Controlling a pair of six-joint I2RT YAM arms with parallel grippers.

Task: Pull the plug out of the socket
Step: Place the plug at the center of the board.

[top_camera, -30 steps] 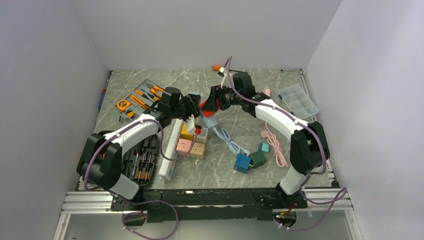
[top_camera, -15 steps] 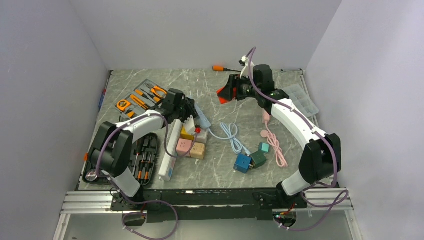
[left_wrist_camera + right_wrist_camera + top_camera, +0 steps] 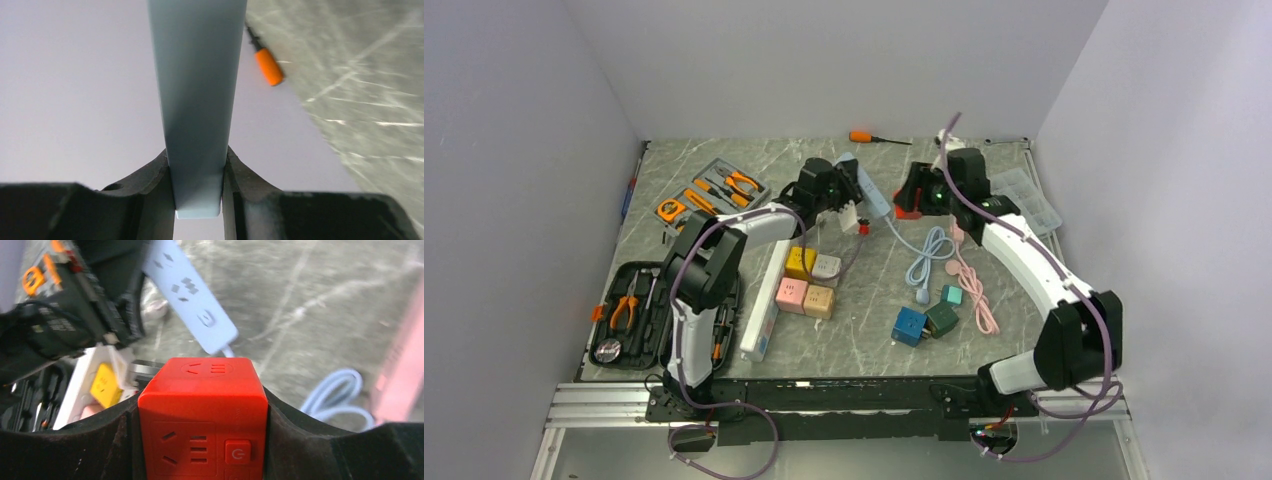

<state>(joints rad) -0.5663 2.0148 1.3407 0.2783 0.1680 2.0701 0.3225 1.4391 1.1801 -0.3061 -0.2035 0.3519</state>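
Note:
My left gripper (image 3: pixel 848 193) is shut on the end of a light blue power strip (image 3: pixel 867 186) and holds it lifted at the back middle. In the left wrist view the strip (image 3: pixel 197 100) fills the gap between the fingers (image 3: pixel 152 175). My right gripper (image 3: pixel 916 196) is shut on a red cube socket (image 3: pixel 911 203), just right of the strip and apart from it. In the right wrist view the cube (image 3: pixel 202 415) sits between the pads, with the strip (image 3: pixel 192 295) beyond it. The strip's blue cable (image 3: pixel 927 255) trails onto the table.
A white power strip (image 3: pixel 762 300) and coloured cube sockets (image 3: pixel 809 282) lie left of centre. Blue and green cubes (image 3: pixel 924 322) and a pink cable (image 3: pixel 972 285) lie to the right. Tool kits (image 3: pixel 714 190) stand at the left, a clear organiser box (image 3: pixel 1024 195) at back right, an orange screwdriver (image 3: pixel 862 136) by the back wall.
The left gripper carried the blue strip toward the back right. The right gripper moved right with the red cube, so the two have come apart. The cable swung right.

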